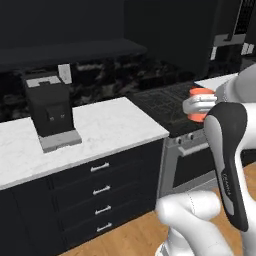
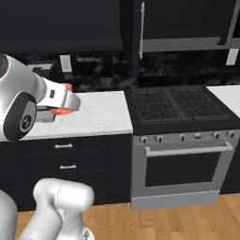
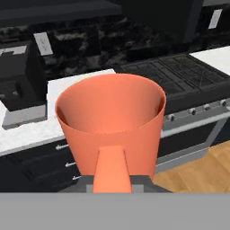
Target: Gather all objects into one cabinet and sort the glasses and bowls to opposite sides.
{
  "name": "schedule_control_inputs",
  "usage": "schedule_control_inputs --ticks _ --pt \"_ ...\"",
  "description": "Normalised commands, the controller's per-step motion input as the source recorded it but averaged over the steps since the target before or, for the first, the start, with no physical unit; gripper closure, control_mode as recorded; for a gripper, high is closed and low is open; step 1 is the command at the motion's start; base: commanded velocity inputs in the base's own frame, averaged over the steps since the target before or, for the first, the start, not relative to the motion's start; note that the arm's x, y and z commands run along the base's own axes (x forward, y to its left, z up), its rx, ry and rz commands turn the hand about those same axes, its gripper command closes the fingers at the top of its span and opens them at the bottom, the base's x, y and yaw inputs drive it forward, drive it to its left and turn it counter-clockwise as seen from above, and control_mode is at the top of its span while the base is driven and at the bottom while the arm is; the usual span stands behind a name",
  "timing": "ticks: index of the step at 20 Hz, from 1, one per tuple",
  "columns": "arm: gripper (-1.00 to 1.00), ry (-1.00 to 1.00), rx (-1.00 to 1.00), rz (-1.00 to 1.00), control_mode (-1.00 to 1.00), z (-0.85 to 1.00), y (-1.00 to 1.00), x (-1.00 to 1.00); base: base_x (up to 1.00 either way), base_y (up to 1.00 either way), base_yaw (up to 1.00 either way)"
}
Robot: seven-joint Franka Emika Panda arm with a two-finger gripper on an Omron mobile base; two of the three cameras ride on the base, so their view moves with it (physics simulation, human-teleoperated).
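Orange cup (image 3: 112,119) clamped by its handle in gripper (image 3: 111,182), carried above floor; thin hold, a swing could slip it.

A black coffee machine (image 1: 51,114) on a grey base stands on the white marble surface (image 1: 110,125), near the dark backsplash. Below are dark drawers (image 1: 102,190) with silver handles. Just beside the surface sits a black gas stove (image 2: 178,104) with a row of knobs (image 2: 187,137) over its oven door (image 2: 185,171). The floor (image 2: 187,220) is wood

A glossy white arm (image 1: 200,220) of rounded segments, with dark grey joint covers and faint lettering.
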Motion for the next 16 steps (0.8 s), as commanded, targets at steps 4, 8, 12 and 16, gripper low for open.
schedule_control_inputs --ticks 4,8,12,16 --pt "1.0 0.0 0.0 0.0 1.0 0.0 0.0 0.0 0.0 0.14 -0.99" --pt "1.0 0.0 0.0 0.0 1.0 0.0 0.0 0.0 0.0 0.01 -0.92" --pt "1.0 0.0 0.0 0.0 1.0 0.0 0.0 0.0 0.03 -0.16 -0.84" --pt "1.0 0.0 0.0 0.0 1.0 0.0 0.0 0.0 0.69 -0.1 -0.61"
